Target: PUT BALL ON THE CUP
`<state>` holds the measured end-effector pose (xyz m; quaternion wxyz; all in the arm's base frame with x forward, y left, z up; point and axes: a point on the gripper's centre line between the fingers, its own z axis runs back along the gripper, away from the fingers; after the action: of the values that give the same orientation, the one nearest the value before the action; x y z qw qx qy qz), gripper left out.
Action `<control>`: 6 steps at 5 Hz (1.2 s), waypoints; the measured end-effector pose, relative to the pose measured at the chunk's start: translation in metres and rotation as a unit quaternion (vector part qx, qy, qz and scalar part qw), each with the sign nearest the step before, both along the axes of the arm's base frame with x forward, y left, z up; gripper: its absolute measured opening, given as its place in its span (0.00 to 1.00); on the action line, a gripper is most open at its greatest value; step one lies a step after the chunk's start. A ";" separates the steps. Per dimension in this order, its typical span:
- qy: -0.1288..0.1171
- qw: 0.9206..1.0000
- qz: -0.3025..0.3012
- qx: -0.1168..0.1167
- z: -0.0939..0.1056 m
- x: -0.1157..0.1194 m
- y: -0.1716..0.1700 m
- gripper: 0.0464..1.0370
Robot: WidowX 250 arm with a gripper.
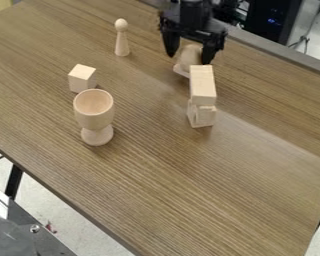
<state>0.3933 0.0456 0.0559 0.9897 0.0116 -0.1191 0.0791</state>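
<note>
Pincer (189, 59) hangs released, spread either side of a rounded wooden piece (189, 56), while the cup (94, 119) stands upright near a cube (82, 78).

Fairly bright, faint shadows; pale glare on table (263, 145), R of view; light prob. overhead

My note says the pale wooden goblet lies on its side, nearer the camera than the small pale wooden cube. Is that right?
No: the camera view shows the pale wooden goblet standing upright. It is indeed nearer the camera than the small pale wooden cube.
</note>
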 end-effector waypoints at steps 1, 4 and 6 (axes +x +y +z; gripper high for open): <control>0.006 1.000 0.021 -0.001 -0.010 -0.008 0.003 0.68; -0.033 0.998 0.050 0.001 0.032 -0.022 0.006 0.67; -0.049 0.993 0.108 0.023 0.095 -0.062 0.025 0.67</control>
<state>0.3314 0.0711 0.1507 0.9678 0.0430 -0.1673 0.1831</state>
